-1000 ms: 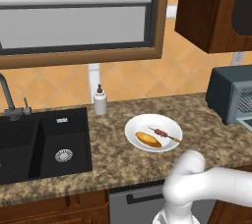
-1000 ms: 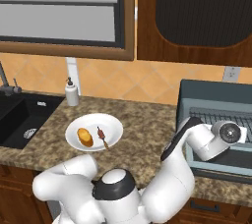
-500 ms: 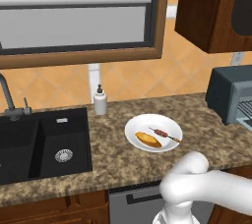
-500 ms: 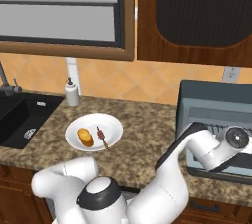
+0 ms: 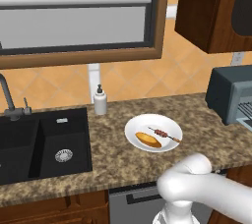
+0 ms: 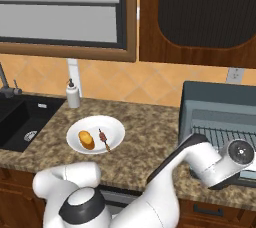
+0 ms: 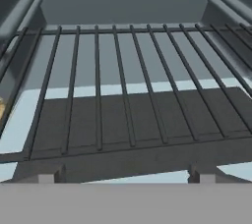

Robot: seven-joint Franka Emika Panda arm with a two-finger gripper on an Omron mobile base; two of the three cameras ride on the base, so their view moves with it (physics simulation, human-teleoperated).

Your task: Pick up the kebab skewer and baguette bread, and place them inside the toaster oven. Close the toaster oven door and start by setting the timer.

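The baguette bread (image 5: 148, 139) (image 6: 86, 140) and the kebab skewer (image 5: 164, 133) (image 6: 104, 139) lie side by side on a white plate (image 5: 142, 122) (image 6: 114, 128) in the middle of the counter. The dark blue-grey toaster oven (image 5: 229, 93) (image 6: 220, 99) stands at the counter's right end, its toaster oven door let down and its wire rack (image 6: 220, 137) (image 7: 123, 95) showing. My gripper (image 7: 125, 178) hangs just in front of that opening, open and empty. In the right base view my hand is low before the rack, far from the plate.
A black double sink (image 5: 44, 144) with a faucet (image 5: 10, 101) takes the counter's left end. A white soap bottle (image 5: 100, 100) stands by the wall behind the plate. Dark wooden cabinets (image 5: 211, 7) hang above the oven. My arm's elbow bulges over the counter's front edge.
My hand has shifted a little to the right and downward in front of the oven opening. The plate, bread and skewer have not moved.
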